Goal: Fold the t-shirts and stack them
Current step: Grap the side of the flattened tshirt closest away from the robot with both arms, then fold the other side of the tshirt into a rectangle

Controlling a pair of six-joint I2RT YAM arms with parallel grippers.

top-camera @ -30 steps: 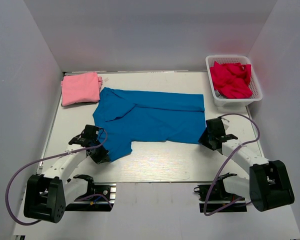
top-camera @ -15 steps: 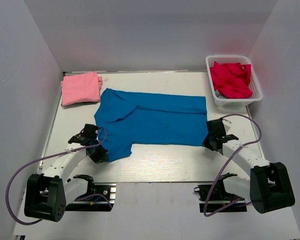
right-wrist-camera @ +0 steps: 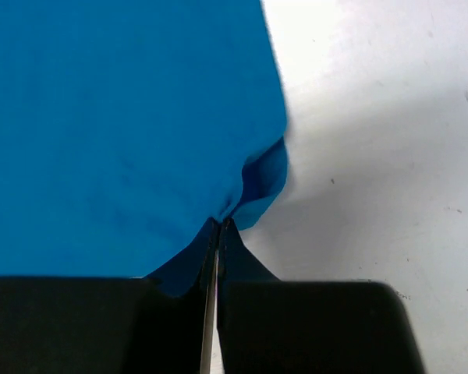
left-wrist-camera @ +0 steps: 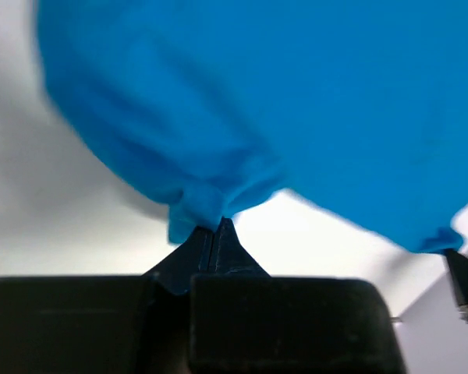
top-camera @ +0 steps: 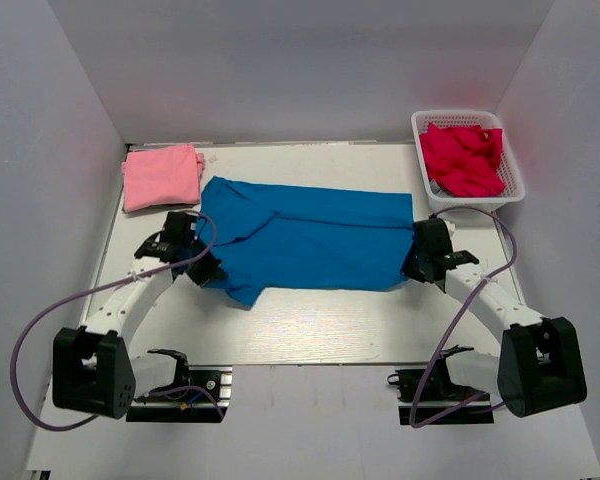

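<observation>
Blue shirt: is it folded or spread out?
Partly folded: the blue shirt lies wide across the table, unlike the folded pink shirt. Left gripper and right gripper each pinch its near edge.

In the left wrist view the blue t-shirt point(left-wrist-camera: 296, 101) is blurred and runs off the frame at 12 and 3 o'clock. The bit of hem nipped between the left fingers point(left-wrist-camera: 201, 248) is partly hidden. The right wrist view cuts the shirt off at 9 and 12 o'clock, its corner lost between the right fingers point(right-wrist-camera: 235, 261). From above, at the table's point(top-camera: 320, 330) 1 o'clock, a grey scrap point(top-camera: 436, 187) under the red cloth point(top-camera: 465, 158) is too small to identify.
</observation>
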